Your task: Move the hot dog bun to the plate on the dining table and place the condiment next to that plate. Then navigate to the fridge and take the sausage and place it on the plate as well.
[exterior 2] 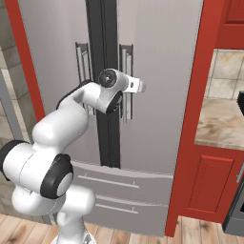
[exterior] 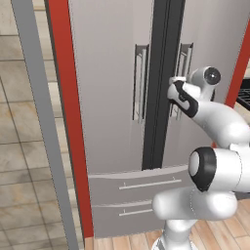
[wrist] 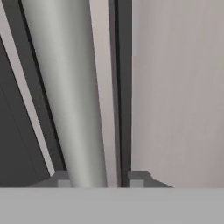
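Right up against the hand camera runs the fridge's right door handle (wrist: 83, 96), a grey vertical bar, with the gripper (wrist: 100, 180) open around it, one finger (wrist: 61, 178) on each side. From the base, the fridge (exterior: 112, 63) stands closed between red panels (exterior: 68, 112), with two drawers (exterior: 141, 188) below.

The end effector (wrist: 100, 180) straddles the fridge's (exterior: 112, 58) right door handle (wrist: 74, 96).
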Robot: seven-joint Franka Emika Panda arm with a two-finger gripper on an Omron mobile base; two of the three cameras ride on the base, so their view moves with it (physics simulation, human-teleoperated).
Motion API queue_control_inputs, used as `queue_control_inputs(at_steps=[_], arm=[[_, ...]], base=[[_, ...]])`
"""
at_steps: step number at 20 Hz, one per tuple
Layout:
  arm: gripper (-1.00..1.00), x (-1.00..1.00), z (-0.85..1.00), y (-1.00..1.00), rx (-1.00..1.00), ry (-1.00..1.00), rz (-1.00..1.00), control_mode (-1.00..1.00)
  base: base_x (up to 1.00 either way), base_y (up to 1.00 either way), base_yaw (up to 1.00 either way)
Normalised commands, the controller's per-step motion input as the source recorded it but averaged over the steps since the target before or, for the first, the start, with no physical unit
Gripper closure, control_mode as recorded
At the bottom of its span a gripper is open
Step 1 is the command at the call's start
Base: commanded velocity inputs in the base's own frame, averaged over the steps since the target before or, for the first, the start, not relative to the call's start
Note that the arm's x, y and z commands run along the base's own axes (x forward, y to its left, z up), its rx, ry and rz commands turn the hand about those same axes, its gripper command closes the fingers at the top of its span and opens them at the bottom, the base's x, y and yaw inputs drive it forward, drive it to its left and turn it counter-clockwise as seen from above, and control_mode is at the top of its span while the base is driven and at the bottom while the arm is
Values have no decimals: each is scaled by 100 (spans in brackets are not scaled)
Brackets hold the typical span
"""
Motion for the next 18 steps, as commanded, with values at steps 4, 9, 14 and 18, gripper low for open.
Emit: queue_control_inputs(at_steps=[4,9,14,18], arm=[[100,-8,3,-30,0,-4,-10,-100],[100,-54,19,-67,0,-9,-1,-100],[100,-96,28,-92,0,-11,0,-100],[100,-100,40,-99,0,-13,0,-100]], base=[[0,0,0],[0,0,0],[0,0,0],[0,0,0]])
